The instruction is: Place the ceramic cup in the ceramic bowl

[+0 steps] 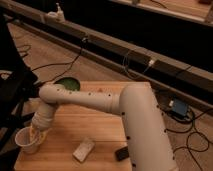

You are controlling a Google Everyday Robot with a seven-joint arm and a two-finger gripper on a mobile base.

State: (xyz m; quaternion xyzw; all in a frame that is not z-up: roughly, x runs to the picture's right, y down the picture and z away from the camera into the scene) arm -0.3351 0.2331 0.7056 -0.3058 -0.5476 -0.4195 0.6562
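Fingers (37,133), yellowish and pointing down, are closed on the right side of the cup's (23,141) rim, so the gripper (35,136) sits at the near left corner of the tabletop (95,122), just above and to the right of the cup's mouth. The cup is white, upright with its mouth up, and wider at the rim than at the base. Whether its base touches the wood or hangs just clear of it cannot be told. The arm (100,100) is white with small dark dots. It runs from a thick segment at the right front, across the middle of the tabletop toward the left, then bends down at an elbow to the wrist over the cup. The bowl (68,83), dark green with a lighter inside, stands at the far left edge of the tabletop, partly hidden behind the arm's elbow and well apart from the cup. A pale block (83,149) lies flat near the front edge, to the right of the cup and apart from it. A small dark object (122,154) lies further right, close against the arm's thick segment. On the floor beyond the tabletop, to the right, a blue box (178,108) sits among dark cables.
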